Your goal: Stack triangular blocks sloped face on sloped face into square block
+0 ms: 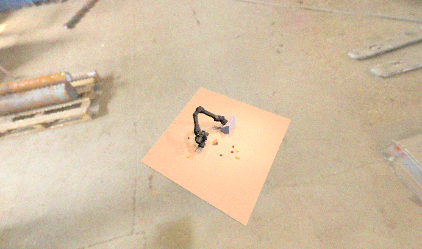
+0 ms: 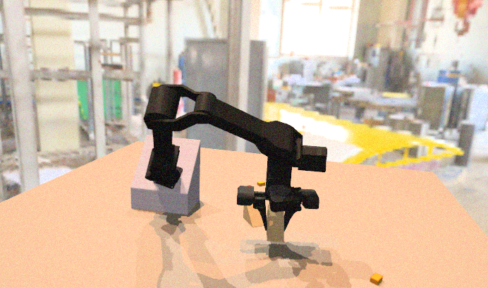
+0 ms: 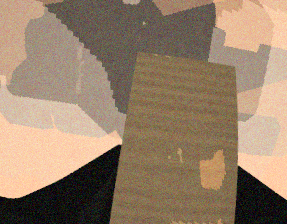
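My gripper [image 1: 201,146] [image 2: 275,229] [image 3: 171,160] points down and is shut on a triangular block. The held block [image 2: 275,223] [image 3: 181,105] is brown and shaded, with a finger on each side. It looks a little above the table, over a dark shadow; its lower end is free of the fingers. The other triangular block [image 1: 214,142] [image 2: 252,217], light tan, rests on the table beside the gripper, partly behind a finger in the exterior view. It is out of the wrist view. How the held block's sloped face is turned is hard to tell.
A large lilac block with a sloped face [image 1: 228,127] [image 2: 193,200] stands by the arm's base. Small red cubes [image 1: 221,154] [image 1: 188,138] and yellow pieces [image 1: 236,157] [image 1: 188,156] [image 2: 376,278] lie scattered on the table [image 1: 243,201] [image 2: 77,232].
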`<state>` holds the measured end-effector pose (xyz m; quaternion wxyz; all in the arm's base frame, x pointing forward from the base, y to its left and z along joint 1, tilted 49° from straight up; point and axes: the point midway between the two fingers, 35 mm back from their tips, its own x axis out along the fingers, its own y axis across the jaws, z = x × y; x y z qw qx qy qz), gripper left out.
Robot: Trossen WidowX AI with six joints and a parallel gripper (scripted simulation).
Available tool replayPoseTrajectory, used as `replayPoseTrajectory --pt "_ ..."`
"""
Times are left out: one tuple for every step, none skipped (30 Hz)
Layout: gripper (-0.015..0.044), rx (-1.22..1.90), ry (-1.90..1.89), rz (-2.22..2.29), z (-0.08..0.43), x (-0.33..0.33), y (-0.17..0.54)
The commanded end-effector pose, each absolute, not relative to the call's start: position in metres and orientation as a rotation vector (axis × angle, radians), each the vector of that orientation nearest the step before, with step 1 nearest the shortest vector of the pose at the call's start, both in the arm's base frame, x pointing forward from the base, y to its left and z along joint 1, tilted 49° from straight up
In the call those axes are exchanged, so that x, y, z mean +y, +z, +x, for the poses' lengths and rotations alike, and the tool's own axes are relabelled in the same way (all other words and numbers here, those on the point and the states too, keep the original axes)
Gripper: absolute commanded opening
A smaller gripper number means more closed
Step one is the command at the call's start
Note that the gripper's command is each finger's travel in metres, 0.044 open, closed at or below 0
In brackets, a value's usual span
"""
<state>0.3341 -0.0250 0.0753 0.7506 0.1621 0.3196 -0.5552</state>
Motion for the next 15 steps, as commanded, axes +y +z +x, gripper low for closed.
replayPoseTrajectory --pt "0.0000 0.649 -1.242 0.427 0.3344 -0.0245 0.0751" --pt "0.0000 0.636 -1.250 0.446 0.3344 -0.0245 0.0751" --pt "0.0000 0.621 -1.259 0.467 0.3344 -0.0245 0.0751" --pt "0.0000 0.604 -1.269 0.490 0.3344 -0.0245 0.0751" --pt "0.0000 0.584 -1.280 0.516 0.3344 -0.0245 0.0751" --pt "0.0000 0.564 -1.291 0.543 0.3344 -0.0245 0.0751" --pt "0.0000 0.548 -1.300 0.565 0.3345 -0.0245 0.0751" --pt "0.0000 0.534 -1.308 0.584 0.3345 -0.0245 0.0751" --pt "0.0000 0.518 -1.316 0.605 0.3345 -0.0245 0.0751" --pt "0.0000 0.500 -1.325 0.628 0.3345 -0.0245 0.0751" --pt "0.0000 0.481 -1.334 0.653 0.3345 -0.0245 0.0751" --pt "0.0000 0.465 -1.342 0.674 0.3345 -0.0245 0.0751" --pt "0.0000 0.455 -1.347 0.687 0.3345 -0.0245 0.0751" --pt "0.0000 0.451 -1.348 0.691 0.3346 -0.0245 0.0751" --pt "0.0000 0.451 -1.348 0.691 0.3346 -0.0245 0.0751"
